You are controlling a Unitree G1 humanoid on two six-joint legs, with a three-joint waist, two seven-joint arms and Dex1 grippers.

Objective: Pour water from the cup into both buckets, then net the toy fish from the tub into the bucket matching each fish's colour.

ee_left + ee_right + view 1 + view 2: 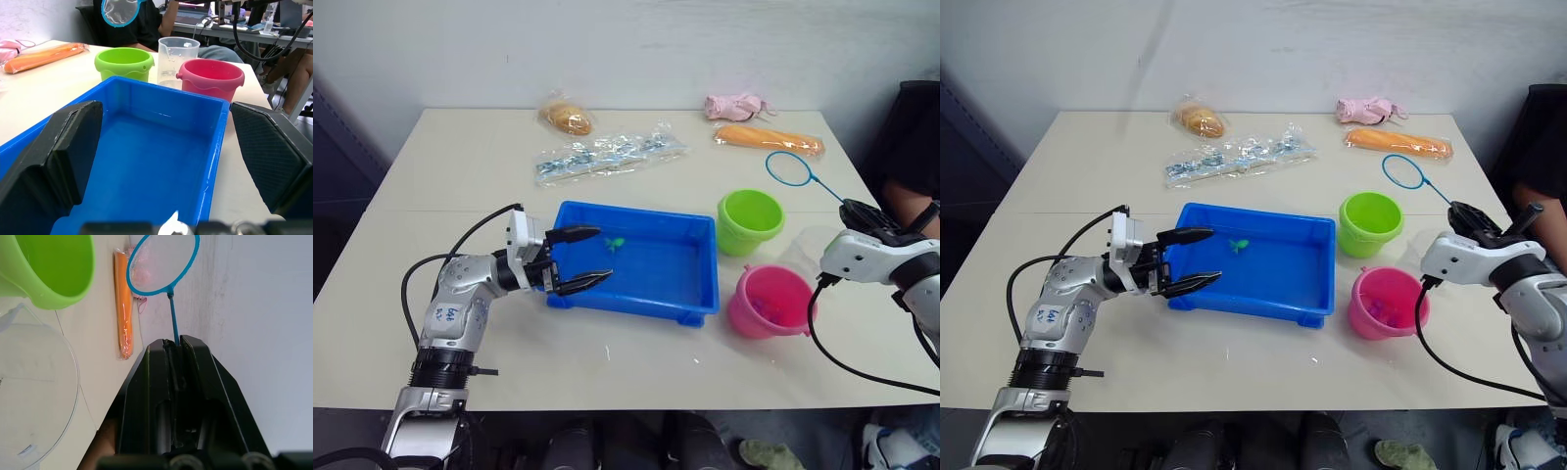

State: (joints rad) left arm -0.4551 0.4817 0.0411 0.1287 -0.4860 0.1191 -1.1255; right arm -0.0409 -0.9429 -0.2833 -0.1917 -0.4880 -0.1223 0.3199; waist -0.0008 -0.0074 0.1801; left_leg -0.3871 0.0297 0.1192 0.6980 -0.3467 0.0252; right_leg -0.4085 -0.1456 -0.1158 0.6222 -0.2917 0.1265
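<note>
We see the right gripper (174, 343) clamped on the net (163, 264) handle (hoop above the green bucket (46, 269) and cup (34, 391)).

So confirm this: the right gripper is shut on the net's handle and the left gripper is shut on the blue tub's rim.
Wrong on the left gripper: the left eye view shows it open, fingers spread at the blue tub's end. The right gripper is indeed shut on the net.

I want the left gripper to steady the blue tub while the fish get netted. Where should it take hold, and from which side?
Probably the near left end wall of the tub, from the robot's left. That wall stands upright with a thin rim, and the open left gripper is still above that end, so lowering it to the rim and then closing should pinch it. The green fish lies farther in, away from the fingers.
</note>
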